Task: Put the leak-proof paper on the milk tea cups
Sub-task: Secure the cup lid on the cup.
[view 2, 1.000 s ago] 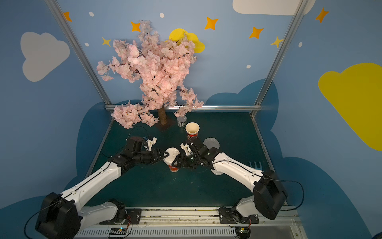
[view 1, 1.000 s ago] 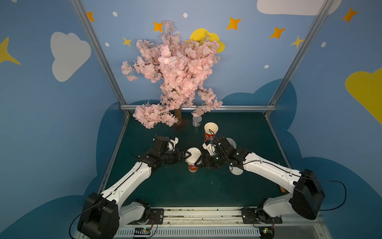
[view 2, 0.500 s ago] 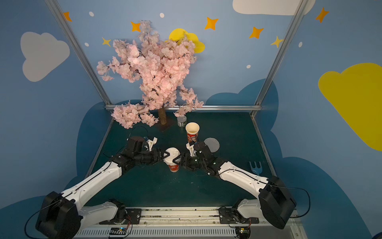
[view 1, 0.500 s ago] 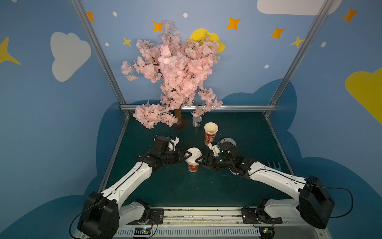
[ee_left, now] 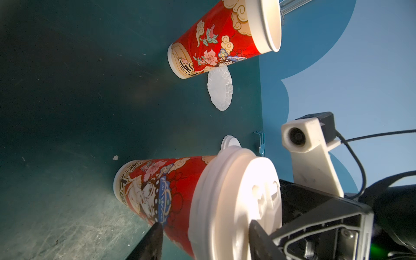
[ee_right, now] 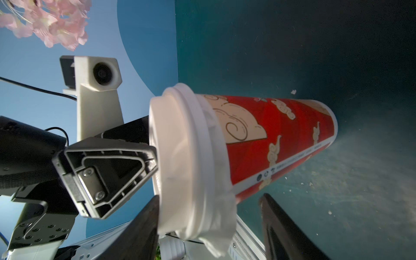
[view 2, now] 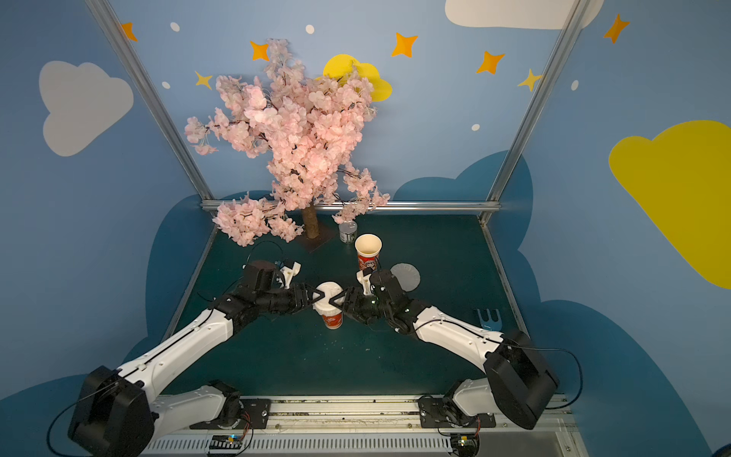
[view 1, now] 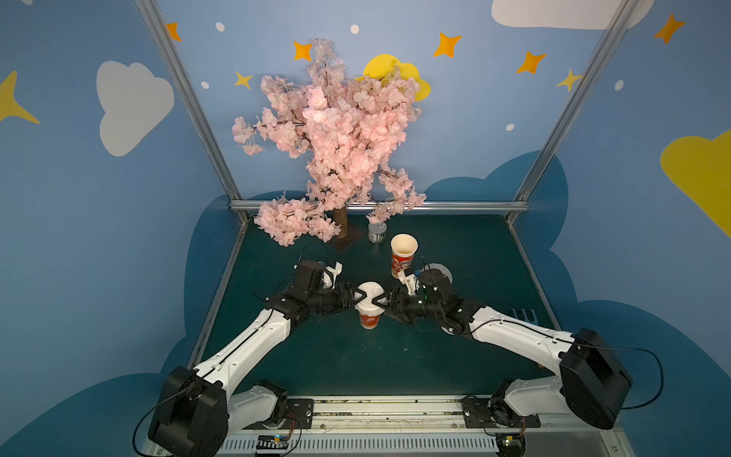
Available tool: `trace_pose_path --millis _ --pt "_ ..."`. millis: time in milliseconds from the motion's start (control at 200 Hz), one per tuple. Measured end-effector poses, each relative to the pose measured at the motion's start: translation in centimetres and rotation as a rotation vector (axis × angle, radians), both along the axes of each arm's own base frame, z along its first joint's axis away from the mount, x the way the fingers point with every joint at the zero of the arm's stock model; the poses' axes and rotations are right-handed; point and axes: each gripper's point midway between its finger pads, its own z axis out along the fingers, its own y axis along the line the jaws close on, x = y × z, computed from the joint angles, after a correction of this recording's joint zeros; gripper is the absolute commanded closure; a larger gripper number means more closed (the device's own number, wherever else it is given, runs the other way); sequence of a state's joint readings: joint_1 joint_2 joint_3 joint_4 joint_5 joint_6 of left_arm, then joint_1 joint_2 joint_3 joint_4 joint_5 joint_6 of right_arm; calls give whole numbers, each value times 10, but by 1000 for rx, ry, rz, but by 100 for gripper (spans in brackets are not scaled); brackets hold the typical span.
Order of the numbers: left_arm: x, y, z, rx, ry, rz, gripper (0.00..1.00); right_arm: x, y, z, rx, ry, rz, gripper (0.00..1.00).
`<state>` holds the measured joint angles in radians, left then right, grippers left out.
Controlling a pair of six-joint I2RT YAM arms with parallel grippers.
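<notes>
Worktop (view 1: pixel 356 364): dark green, with both arms reaching in from its near edge
Near cup (view 1: pixel 371 318): stood upright in the middle of the worktop, between the two end effectors
Lid (view 1: pixel 370 294): white plastic, sat on the mouth of the near cup
First paper (ee_right: pixel 216 236): was caught under the lid, and its crinkled edge hung out below the lid's rim
Left end effector (view 1: pixel 358 294): jaws partly apart across the lid's rim, one finger on the lid's top and one at the cup wall; I could not tell if it really gripped
Right end effector (view 1: pixel 380 298): jaws apart and holding nothing, one finger at the lid's top and the other clear of the cup wall
Fork (view 2: pixel 490 316): blue, lay near the worktop's right edge
Second paper (view 2: pixel 405 275): lay flat on the worktop just beside the far cup, partly hidden by the right arm
Far cup (view 1: pixel 403 253): stood upright with its mouth open and uncovered
Can (view 1: pixel 377 231): small and grey, stood behind the far cup
Tree (view 1: pixel 336 138): pink blossom, at the back edge
</notes>
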<state>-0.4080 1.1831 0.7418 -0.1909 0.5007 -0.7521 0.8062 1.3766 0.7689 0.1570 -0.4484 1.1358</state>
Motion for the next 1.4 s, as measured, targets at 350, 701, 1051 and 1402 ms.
trace_pose_path --millis 350,701,1051,1402 --pt "-1 0 -2 3 3 1 40 0 4 -2 1 -44 57 32" --pt "0 0 -3 -1 -4 0 40 5 1 -5 -10 -91 84 32" --pt "2 -1 -3 -1 -5 0 40 9 -2 -7 -19 -115 95 31" --pt "1 -1 -3 -2 -4 -2 40 11 -15 2 -79 -98 108 23"
